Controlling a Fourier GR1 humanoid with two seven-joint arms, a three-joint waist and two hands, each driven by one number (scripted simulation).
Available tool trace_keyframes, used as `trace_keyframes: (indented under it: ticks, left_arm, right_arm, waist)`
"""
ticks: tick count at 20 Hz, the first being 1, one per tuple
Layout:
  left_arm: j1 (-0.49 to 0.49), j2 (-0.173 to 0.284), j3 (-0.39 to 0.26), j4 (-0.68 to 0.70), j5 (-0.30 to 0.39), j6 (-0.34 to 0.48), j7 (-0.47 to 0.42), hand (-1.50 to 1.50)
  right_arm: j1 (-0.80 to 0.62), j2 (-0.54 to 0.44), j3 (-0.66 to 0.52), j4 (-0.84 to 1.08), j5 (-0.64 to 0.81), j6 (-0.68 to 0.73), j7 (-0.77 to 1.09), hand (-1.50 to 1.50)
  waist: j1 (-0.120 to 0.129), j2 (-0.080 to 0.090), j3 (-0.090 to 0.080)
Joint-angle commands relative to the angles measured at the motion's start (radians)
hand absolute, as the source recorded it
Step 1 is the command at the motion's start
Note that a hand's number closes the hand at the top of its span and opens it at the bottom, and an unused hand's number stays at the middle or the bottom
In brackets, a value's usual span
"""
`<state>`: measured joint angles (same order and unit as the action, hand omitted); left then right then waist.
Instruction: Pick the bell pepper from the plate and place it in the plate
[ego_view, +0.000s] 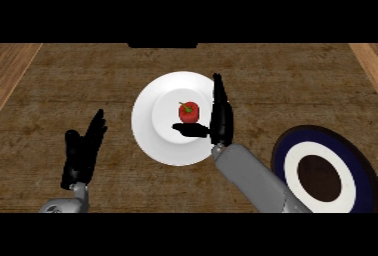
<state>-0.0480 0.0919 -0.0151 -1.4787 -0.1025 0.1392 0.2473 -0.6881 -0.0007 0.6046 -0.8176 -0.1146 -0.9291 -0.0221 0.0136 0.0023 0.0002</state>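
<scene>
I hold the right robot hand (218, 120) open beside the pepper (188, 113), thumb beneath it, ready to close, left robot hand (83, 150) resting open.

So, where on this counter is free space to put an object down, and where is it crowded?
Bare counter lies left of the white plate, above the resting left hand, and also behind the white plate and the dark-rimmed plate. It is crowded at the white plate's centre, where the open right hand stands beside the bell pepper.
</scene>
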Motion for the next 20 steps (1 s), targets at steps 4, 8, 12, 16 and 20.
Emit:
trace_keyframes:
  ticks: [4, 8, 12, 16, 20]
  left_arm:
    - [-0.021, -0.013, 0.018, 0.085, -0.004, -0.002, -0.054, 0.00]
    - [0.039, -0.002, 0.005, 0.015, -0.001, -0.032, -0.050, 0.00]
    - [0.023, -0.012, -0.005, -0.076, -0.025, 0.005, 0.063, 0.00]
    - [0.032, 0.018, 0.042, -0.018, 0.011, -0.042, -0.011, 0.00]
    - [0.139, -0.041, -0.057, -0.216, -0.055, 0.019, 0.080, 0.00]
  right_arm:
    - [-0.001, 0.001, 0.044, 0.022, 0.003, -0.085, 0.030, -1.50]
    - [-0.007, 0.000, -0.006, 0.046, 0.069, -0.056, 0.074, -1.50]
    - [0.114, -0.039, -0.050, -0.042, 0.141, 0.017, 0.078, -1.50]
    - [0.164, -0.038, -0.122, -0.059, 0.181, 0.027, 0.037, -1.50]
    - [0.261, -0.065, -0.114, -0.122, 0.211, 0.005, 0.013, -1.50]
  waist:
    - [-0.004, 0.000, 0.000]
    - [-0.004, -0.002, 0.000]
    - [-0.012, -0.003, 0.000]
    - [-0.012, -0.003, 0.000]
    - [-0.007, -0.006, 0.001]
